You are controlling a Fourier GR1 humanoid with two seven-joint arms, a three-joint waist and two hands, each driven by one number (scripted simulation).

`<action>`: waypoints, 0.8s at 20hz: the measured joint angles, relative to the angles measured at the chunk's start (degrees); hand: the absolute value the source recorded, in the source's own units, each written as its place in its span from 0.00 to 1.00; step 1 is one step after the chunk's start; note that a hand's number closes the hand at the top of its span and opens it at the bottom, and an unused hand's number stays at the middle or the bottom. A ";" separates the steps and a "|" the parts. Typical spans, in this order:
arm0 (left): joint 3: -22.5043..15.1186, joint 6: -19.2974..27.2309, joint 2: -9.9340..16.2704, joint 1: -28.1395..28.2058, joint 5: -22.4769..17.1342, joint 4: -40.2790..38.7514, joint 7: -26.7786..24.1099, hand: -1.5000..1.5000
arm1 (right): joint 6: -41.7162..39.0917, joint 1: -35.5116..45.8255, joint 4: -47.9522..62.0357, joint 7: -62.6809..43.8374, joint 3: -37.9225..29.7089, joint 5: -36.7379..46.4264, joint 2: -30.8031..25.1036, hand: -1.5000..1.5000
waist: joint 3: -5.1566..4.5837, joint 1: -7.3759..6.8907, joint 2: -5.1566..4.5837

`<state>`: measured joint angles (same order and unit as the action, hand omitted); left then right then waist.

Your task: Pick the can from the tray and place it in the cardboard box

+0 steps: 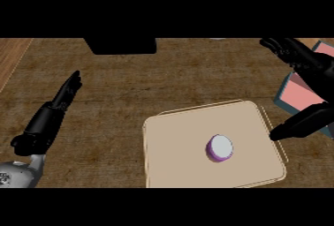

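A brown counter (130, 110) filled the view. On its near right lay the tan tray (176, 150), the purple can (220, 147) standing at its middle. The right hand (306, 66) hung spread wide above the tray's right edge, holding nothing. The left hand (55, 112) rested far left, fingers straight.

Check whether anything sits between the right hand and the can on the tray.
Nothing visible does. The can stands alone near the middle of the tray, and the right hand hangs open over the tray's right edge, with only bare tray surface between them.
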<state>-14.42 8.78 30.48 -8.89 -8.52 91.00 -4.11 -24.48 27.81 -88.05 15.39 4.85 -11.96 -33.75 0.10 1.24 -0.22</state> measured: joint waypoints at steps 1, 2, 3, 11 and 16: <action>-0.20 -0.91 0.05 -0.55 -0.02 -0.27 -0.49 0.50 | -1.82 -0.27 1.11 3.48 -0.41 1.36 -1.51 0.00 | 0.01 -0.27 -0.10; -0.54 -1.80 0.06 -0.92 -0.02 -0.40 -0.91 0.50 | -3.01 -0.30 1.37 6.50 -0.17 3.25 -2.56 0.00 | 0.02 -0.52 -0.15; -0.86 -2.23 -0.15 -1.45 0.26 -0.69 -1.11 0.50 | -3.94 -0.11 1.44 9.20 -0.04 4.95 -3.52 0.00 | 0.02 -0.68 -0.16; -0.39 -5.60 -0.54 -3.86 0.05 -2.55 -1.37 0.50 | -2.44 -1.06 -0.98 21.92 4.71 21.63 -10.95 0.00 | -0.05 -1.21 0.02; -0.01 -6.27 -0.97 -3.88 0.51 -3.68 -2.13 0.50 | -3.50 -0.33 -7.95 19.54 10.18 30.23 -16.06 0.00 | -0.13 -1.10 0.27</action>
<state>-14.43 2.51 29.51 -12.77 -8.01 87.32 -6.24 -27.98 27.49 -95.99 34.94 15.03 18.27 -49.81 -0.04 0.14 0.05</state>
